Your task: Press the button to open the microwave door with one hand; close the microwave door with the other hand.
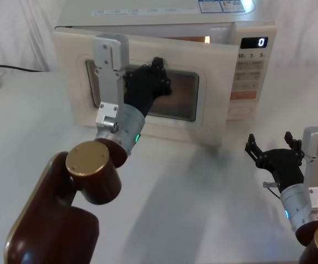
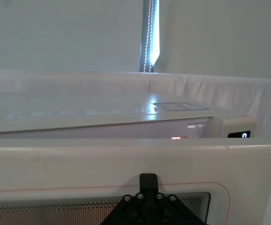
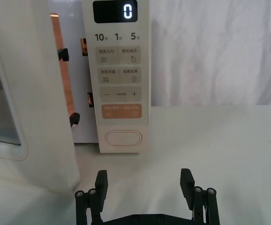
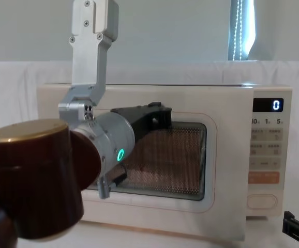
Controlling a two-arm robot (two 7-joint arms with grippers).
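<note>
The microwave door [image 1: 148,88] is seen across the upper middle of the head view as a wide cream panel with a dark rounded-rectangle window; it is hinged at its left edge and stands slightly ajar, its right edge swung out from the oven body so that a lit gap is shown along its top; a thin orange outline is traced around the window in the chest view. The button [image 3: 123,138] is seen low in the centre of the right wrist view, a cream pill-shaped key with a raised rim, set at the foot of the control panel beneath an orange rectangular key.
</note>
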